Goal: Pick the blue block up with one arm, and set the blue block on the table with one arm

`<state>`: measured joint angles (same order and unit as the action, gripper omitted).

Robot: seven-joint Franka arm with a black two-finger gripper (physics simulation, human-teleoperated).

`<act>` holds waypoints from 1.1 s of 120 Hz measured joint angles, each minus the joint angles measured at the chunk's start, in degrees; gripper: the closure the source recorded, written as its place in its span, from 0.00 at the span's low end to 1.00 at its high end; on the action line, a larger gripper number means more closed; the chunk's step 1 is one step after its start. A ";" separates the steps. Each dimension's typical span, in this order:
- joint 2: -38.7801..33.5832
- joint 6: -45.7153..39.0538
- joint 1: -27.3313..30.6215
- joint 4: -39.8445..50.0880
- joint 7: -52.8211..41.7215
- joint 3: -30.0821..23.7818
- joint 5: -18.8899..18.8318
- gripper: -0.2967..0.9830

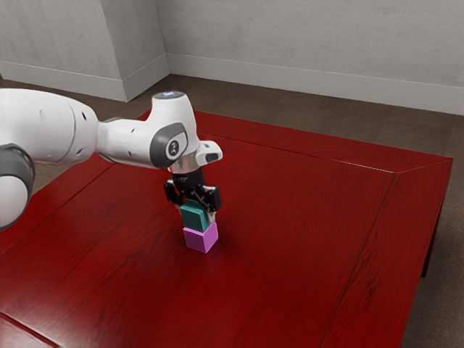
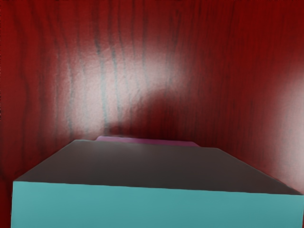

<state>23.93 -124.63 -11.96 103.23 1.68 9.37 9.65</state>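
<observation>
In the wrist view you meet a whitish glare on the red table (image 2: 213, 42), and a soft dark shadow enters it. In the exterior view the light is more even, with weaker shine.

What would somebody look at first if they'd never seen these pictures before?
Probably the big, shiny red table, because its colour is so bright. Next come two little blocks in front of the arm: a blue-green one right above a pinkish-purple one. The black gripper is down at the blue-green block, with the white arm reaching in from the exterior view's left.
</observation>
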 joint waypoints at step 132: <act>5.35 2.24 11.43 -4.24 -3.76 2.41 -2.65 0.41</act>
<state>29.28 -122.39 -0.53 99.00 -2.08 11.77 7.01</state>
